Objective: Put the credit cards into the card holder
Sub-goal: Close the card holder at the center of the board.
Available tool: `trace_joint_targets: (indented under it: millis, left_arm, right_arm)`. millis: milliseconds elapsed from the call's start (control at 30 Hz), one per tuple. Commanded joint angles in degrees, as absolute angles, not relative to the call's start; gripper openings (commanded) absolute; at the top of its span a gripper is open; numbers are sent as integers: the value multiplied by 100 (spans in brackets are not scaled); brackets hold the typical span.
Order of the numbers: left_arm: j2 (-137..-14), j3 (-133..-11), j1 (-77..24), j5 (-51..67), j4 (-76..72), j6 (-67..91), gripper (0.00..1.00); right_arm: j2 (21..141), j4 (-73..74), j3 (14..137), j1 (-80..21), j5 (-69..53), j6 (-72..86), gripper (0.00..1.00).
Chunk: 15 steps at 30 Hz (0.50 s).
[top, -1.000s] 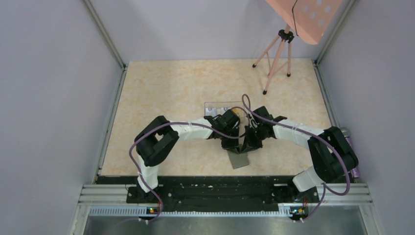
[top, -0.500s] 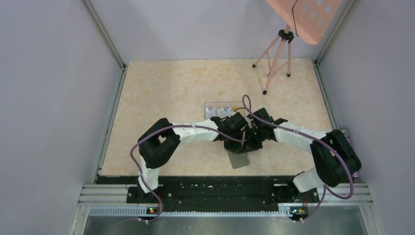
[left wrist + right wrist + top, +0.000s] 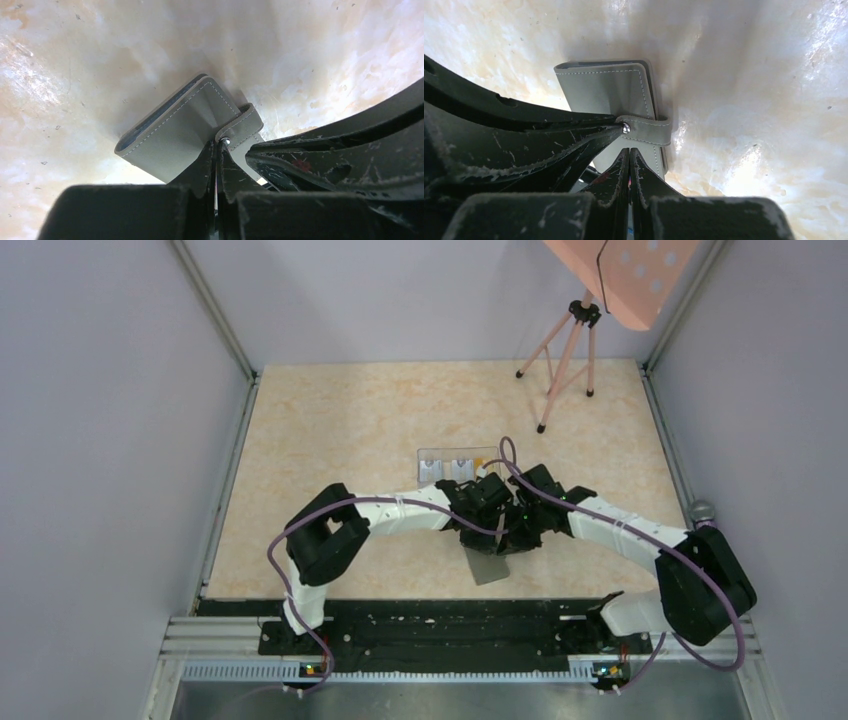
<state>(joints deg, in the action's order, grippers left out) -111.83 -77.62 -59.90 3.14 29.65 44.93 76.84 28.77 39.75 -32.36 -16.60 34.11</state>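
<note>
Though closed, both end effectors [image 3: 218,146] [image 3: 629,150] against card holder [image 3: 175,132].

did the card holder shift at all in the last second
No. In the top view the card holder lies in the same spot, its near corner just as close to the black base rail.

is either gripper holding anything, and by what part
Nothing looks held: the left gripper and right gripper are both shut, tips at the snap tab of the card holder.

Black-and-white arms [image 3: 400,512], looping purple cables [image 3: 270,552]
</note>
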Motion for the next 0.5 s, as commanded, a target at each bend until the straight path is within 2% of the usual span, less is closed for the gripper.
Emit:
trace_joint_targets:
  millis: [0,467]
  left_arm:
    - [-11177,-7738,-6045,-27,3340,4410,0]
    - [-10747,-7669,-6027,312,3155,4548,0]
  right_arm:
    - [7479,2934,3998,-3277,-1752,3386,0]
    - [7544,2587,3911,-3101,-2042,3479,0]
